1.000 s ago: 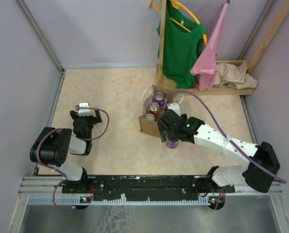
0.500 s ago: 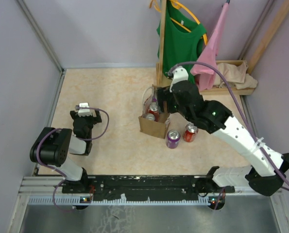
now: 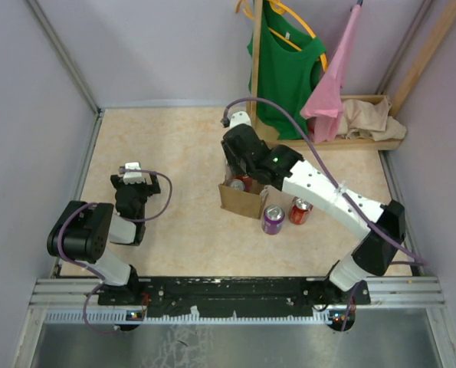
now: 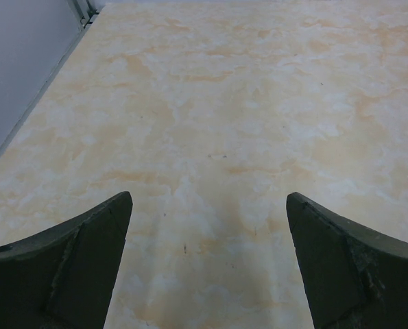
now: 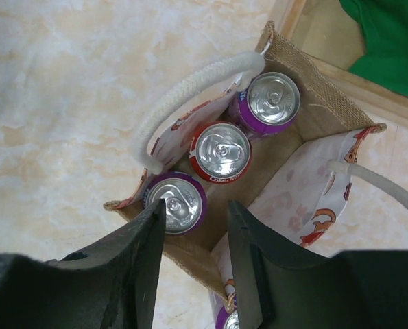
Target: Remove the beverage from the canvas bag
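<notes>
Nearest the arm bases, two drinks already stand out on the table (image 3: 174, 138): a loose purple can (image 3: 273, 219) and, just right of it, a loose red can (image 3: 300, 210). Off to the left, the left gripper (image 4: 208, 199) hangs over bare tabletop with its jaws wide apart.

Just beyond the loose cans the canvas bag (image 3: 239, 201) stands upright. Three beverages sit inside in a tight row: the near purple can (image 5: 176, 201), the middle red can (image 5: 221, 152) and the far purple can (image 5: 272, 99). The right gripper (image 5: 195, 205) hovers over the bag's mouth, jaws apart and empty, though its height is hard to judge from the wrist view.

The risks lie in the descent. The left rope handle (image 5: 190, 89) arches beside the cans and could snag a finger, tipping the bag. The cans touch, so a finger may land on a lid. Nothing holds the bag down, so it might lift too. Just behind, the green shirt (image 3: 285, 77) hangs close.
</notes>
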Tool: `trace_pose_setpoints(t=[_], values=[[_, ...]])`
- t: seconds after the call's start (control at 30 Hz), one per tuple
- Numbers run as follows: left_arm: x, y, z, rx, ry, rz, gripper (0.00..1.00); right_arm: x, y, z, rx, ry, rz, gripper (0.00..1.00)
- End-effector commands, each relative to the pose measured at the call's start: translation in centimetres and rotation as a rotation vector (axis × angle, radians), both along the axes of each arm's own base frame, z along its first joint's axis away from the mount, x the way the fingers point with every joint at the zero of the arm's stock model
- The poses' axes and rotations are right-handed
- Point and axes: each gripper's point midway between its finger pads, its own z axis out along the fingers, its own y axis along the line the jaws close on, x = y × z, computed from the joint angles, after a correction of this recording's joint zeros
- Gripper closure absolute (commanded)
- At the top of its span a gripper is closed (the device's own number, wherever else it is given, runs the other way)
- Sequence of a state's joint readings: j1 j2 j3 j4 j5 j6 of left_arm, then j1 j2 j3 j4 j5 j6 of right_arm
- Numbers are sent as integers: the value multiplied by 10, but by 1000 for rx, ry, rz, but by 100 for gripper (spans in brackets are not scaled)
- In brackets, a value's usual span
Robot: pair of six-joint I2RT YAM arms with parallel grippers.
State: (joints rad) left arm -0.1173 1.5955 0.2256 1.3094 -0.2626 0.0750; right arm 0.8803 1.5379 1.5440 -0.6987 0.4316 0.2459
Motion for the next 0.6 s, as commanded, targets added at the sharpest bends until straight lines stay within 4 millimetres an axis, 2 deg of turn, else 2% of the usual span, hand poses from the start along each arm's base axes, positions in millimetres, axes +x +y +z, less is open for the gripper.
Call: trace_pose_setpoints(t=[0.0,0.07,0.2,0.3,0.37,0.47,0.57], values=[[0,1,4,-11,-25,6,0,11,-6,9,79,-38,-74,59],[0,1,4,-12,-25,7,0,13,-9,-3,91,-6,-92,58],[0,1,4,-13,-25,6,0,7,-3,-32,100,80,-70,47],[0,0,4,-12,-25,5,0,0,3,-54,97,148,-40,36],[0,1,4,-12,-25,7,0,-6,8,-66,102,187,-19,25],[0,1,4,-11,-25,7,0,-12,15,-78,121,229,4,13],[0,1,4,-12,-25,6,0,-14,15,-85,118,245,3,7]])
